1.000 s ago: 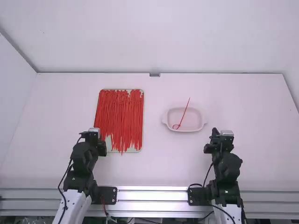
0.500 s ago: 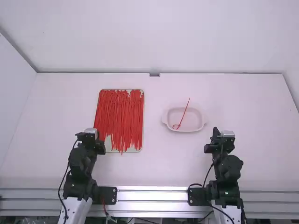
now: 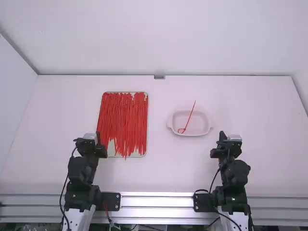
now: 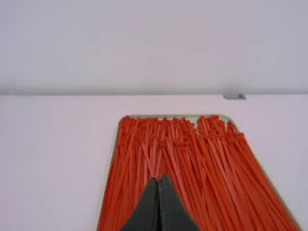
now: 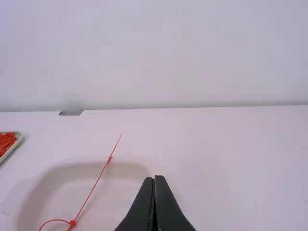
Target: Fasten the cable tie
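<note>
From above, the looped cable tie (image 3: 188, 115) is lying in the white dish (image 3: 209, 127) right of mid-desk. Left wrist: the left gripper (image 4: 159, 179) is pointing, clenched, at the tray of ties (image 4: 190, 116). Right wrist: the right gripper (image 5: 154, 178) is pointing, clenched, at the dish

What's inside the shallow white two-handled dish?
The shallow white dish holds one red cable tie, looped at one end, tail reaching past the far rim. Nothing else inside; its floor is uncovered.

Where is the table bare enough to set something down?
Bare: the white table left of the flat tray of red cable ties, right of the white handled dish, and the far strip behind both. Tight: the gap between tray and dish.
</note>
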Motion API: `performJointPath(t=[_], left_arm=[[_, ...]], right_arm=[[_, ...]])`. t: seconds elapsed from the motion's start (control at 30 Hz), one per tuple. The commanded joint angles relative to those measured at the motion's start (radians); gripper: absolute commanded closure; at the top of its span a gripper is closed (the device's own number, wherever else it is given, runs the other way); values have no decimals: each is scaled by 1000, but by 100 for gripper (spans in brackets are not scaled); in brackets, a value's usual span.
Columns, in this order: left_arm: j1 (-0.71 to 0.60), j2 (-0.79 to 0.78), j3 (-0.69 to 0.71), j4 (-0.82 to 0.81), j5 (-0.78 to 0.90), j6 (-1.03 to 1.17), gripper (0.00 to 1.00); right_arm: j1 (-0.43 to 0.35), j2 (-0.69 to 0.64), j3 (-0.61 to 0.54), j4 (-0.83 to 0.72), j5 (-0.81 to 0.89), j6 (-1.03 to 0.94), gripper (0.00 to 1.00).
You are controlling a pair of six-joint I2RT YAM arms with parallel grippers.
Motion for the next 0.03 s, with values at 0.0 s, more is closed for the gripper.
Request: performJointPath(t=[0.0], left_arm=[[-2,-20,-10,-5,-2,6,100]], right_arm=[[1,-9,-10,-7,3,4,100]])
